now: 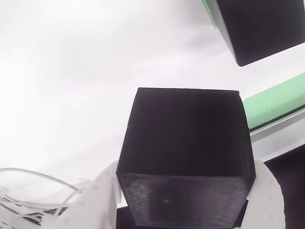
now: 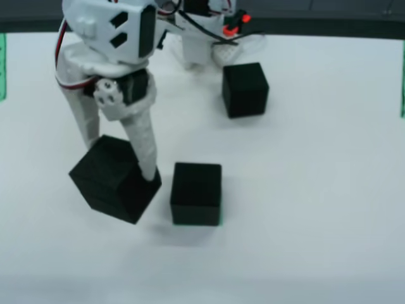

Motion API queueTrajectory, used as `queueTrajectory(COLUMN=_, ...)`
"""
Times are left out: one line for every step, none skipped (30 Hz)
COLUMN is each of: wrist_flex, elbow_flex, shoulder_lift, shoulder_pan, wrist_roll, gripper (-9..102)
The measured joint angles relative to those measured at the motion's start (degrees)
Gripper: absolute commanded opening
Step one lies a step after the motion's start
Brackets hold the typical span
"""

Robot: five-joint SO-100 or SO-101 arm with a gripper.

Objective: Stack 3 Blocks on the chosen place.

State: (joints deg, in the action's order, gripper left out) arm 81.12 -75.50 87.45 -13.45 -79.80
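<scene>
1. Holding one black cube [image 2: 114, 180]: the gripper [image 2: 120, 166] is clenched on it, white fingers on opposite faces, the cube tilted corner-down and clear of the white table [image 2: 304, 190] in the view from the side.
2. Target lies just to the right of the held cube in that view: a second cube [image 2: 196, 193] sits flat, a sliver of green-striped patch [image 2: 219, 220] showing at its lower right edge. Judged to be the base of the stack.
3. Third cube [image 2: 245, 88] stands well apart, further back near the arm base.
4. Key relation: the held cube is beside the base cube and higher than it, not directly above. Judgement: it needs shifting right and levelling before release.
5. Risk: the tilt may tip it off on release.
</scene>
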Motion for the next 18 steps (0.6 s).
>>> queueTrajectory(wrist_flex=0.09, elbow_flex=-0.88, shoulder_lift=1.58, shoulder_pan=1.23, wrist_roll=0.0, gripper=21)
queueTrajectory(wrist_flex=0.26, elbow_flex=-2.11, shoulder_lift=2.99, shoulder_pan=2.64, wrist_roll=0.0, gripper=21)
queueTrajectory(wrist_flex=0.62, elbow_flex=-3.52, shoulder_lift=4.39, shoulder_pan=3.96, wrist_roll=0.0, gripper=21)
queueTrajectory(wrist_flex=0.7, elbow_flex=-4.83, shoulder_lift=5.54, shoulder_pan=5.54, wrist_roll=0.0, gripper=21)
queueTrajectory(wrist_flex=0.7, elbow_flex=-5.98, shoulder_lift=6.42, shoulder_pan=7.12, wrist_roll=0.0, gripper=21)
queueTrajectory(wrist_flex=0.7, elbow_flex=-7.12, shoulder_lift=7.21, shoulder_pan=8.53, wrist_roll=0.0, gripper=21)
queueTrajectory(wrist_flex=0.7, elbow_flex=-8.09, shoulder_lift=7.73, shoulder_pan=9.93, wrist_roll=0.0, gripper=21)
queueTrajectory(wrist_flex=0.7, elbow_flex=-9.14, shoulder_lift=8.17, shoulder_pan=11.34, wrist_roll=0.0, gripper=21)
queueTrajectory(wrist_flex=0.79, elbow_flex=-10.02, shoulder_lift=8.53, shoulder_pan=12.57, wrist_roll=0.0, gripper=21)
queueTrajectory(wrist_flex=0.79, elbow_flex=-10.81, shoulder_lift=8.79, shoulder_pan=13.54, wrist_roll=0.0, gripper=21)
queueTrajectory(wrist_flex=0.79, elbow_flex=-11.43, shoulder_lift=8.96, shoulder_pan=14.33, wrist_roll=0.0, gripper=21)
queueTrajectory(wrist_flex=0.79, elbow_flex=-11.95, shoulder_lift=8.96, shoulder_pan=14.77, wrist_roll=0.0, gripper=21)
queueTrajectory(wrist_flex=0.79, elbow_flex=-12.3, shoulder_lift=8.96, shoulder_pan=15.03, wrist_roll=-0.18, gripper=21)
queueTrajectory(wrist_flex=0.79, elbow_flex=-12.3, shoulder_lift=8.96, shoulder_pan=15.03, wrist_roll=-0.44, gripper=21)
queueTrajectory(wrist_flex=0.79, elbow_flex=-12.39, shoulder_lift=8.96, shoulder_pan=15.03, wrist_roll=-0.7, gripper=21)
queueTrajectory(wrist_flex=0.79, elbow_flex=-12.48, shoulder_lift=8.96, shoulder_pan=15.03, wrist_roll=-1.23, gripper=21)
queueTrajectory(wrist_flex=0.79, elbow_flex=-12.57, shoulder_lift=8.96, shoulder_pan=14.94, wrist_roll=-1.49, gripper=21)
queueTrajectory(wrist_flex=0.79, elbow_flex=-12.66, shoulder_lift=8.96, shoulder_pan=14.94, wrist_roll=-2.2, gripper=21)
